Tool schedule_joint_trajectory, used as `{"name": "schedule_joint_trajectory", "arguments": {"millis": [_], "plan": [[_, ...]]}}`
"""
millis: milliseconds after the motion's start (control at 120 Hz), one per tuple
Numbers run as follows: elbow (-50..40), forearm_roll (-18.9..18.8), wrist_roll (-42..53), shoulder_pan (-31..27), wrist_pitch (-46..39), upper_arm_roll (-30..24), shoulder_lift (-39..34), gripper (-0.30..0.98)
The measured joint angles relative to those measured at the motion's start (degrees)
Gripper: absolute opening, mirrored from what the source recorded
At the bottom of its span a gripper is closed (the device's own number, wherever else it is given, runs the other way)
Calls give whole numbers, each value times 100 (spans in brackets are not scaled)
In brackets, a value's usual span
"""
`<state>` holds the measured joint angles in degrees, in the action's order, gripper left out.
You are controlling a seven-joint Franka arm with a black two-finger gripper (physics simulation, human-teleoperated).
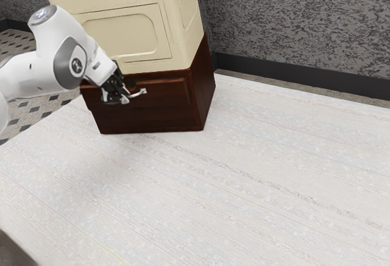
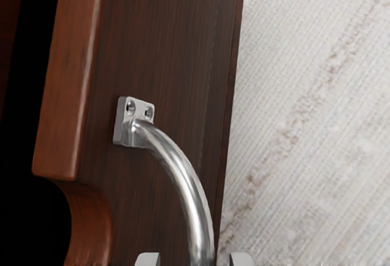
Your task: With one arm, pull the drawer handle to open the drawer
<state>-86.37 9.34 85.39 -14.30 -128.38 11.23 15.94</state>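
In the exterior view my gripper (image 1: 125, 99) is at the silver handle (image 1: 139, 94) on the front of the dark red-brown drawer (image 1: 164, 103). The wrist view has the curved metal handle (image 2: 186, 178) running from its screwed mount down between the two fingertips of my gripper (image 2: 195, 260). A gap separates the bar from each fingertip, so the gripper is open around it. Behind the top edge of the wooden drawer front (image 2: 164, 47) lies a dark gap; how far out the drawer stands I cannot tell. The handle's other end is hidden.
A cream-coloured box (image 1: 128, 31) with raised handles sits on top of the wooden cabinet (image 1: 205, 86). The pale, streaked tabletop (image 1: 244, 175) spreads out before and beside the cabinet. A dark textured wall (image 1: 298, 28) stands behind.
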Motion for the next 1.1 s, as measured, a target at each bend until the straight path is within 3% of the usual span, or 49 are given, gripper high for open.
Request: {"name": "schedule_joint_trajectory", "arguments": {"millis": [1100], "plan": [[-1426, -5, -17, 158, -328, -32, -1096, 6]]}}
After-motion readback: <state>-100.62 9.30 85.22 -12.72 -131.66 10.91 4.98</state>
